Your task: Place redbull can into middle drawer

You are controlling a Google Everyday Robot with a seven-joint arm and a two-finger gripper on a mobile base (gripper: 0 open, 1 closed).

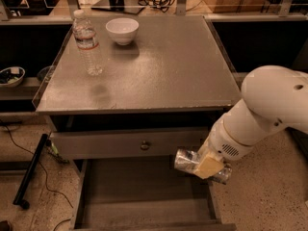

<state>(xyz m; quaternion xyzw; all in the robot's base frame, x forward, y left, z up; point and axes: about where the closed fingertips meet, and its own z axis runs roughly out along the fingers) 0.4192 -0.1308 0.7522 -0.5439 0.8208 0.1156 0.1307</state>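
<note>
The redbull can (186, 160) is a silver can held on its side in my gripper (206, 166). The gripper is shut on it, at the end of my white arm (269, 109) coming in from the right. The can hangs above the right side of the open middle drawer (144, 196), a wide grey tray pulled out below the cabinet top. The can is just below and in front of the closed drawer panel with a brass knob (145, 145).
A clear water bottle (87, 43) and a white bowl (122, 30) stand at the back left of the grey cabinet top (168, 66). A black bar (31, 170) and cables lie on the floor at left. A bowl (10, 76) sits on a left shelf.
</note>
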